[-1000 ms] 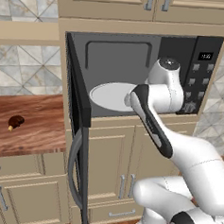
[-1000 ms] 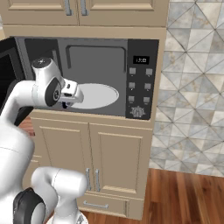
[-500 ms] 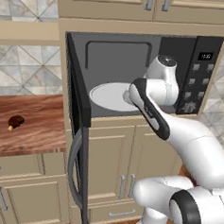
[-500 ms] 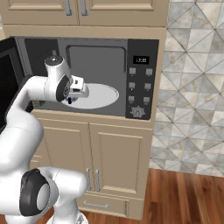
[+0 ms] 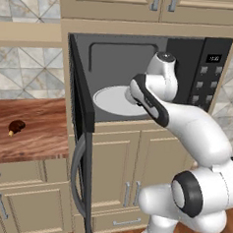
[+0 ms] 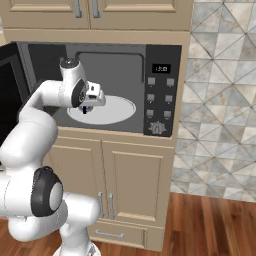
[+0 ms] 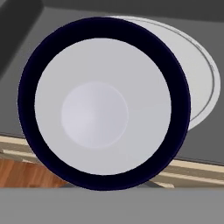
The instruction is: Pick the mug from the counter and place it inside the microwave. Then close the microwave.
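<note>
The mug [image 7: 103, 103] takes up most of the hand view, seen from straight above: a pale inside ringed by a dark rim. It hangs over the front left part of the white turntable plate [image 7: 202, 74]. My gripper [image 6: 87, 105] is shut on the mug just inside the open mouth of the microwave [image 6: 160, 95], above the plate [image 6: 112, 111]. The mug covers my fingertips in the hand view. In the left base view my forearm covers the hand in front of the plate [image 5: 107, 100]. The reddish-brown counter [image 5: 36, 135] lies to the left.
The microwave door [image 5: 81, 121] stands swung out to the left, its bar handle hanging over the lower cabinets. A small dark-brown lump with an orange tip [image 5: 15, 126] lies on the counter. Beige cabinets sit above and below the microwave.
My hand has carried the mug up and further into the microwave opening, over the turntable plate. The door and the lump on the counter have stayed put.
</note>
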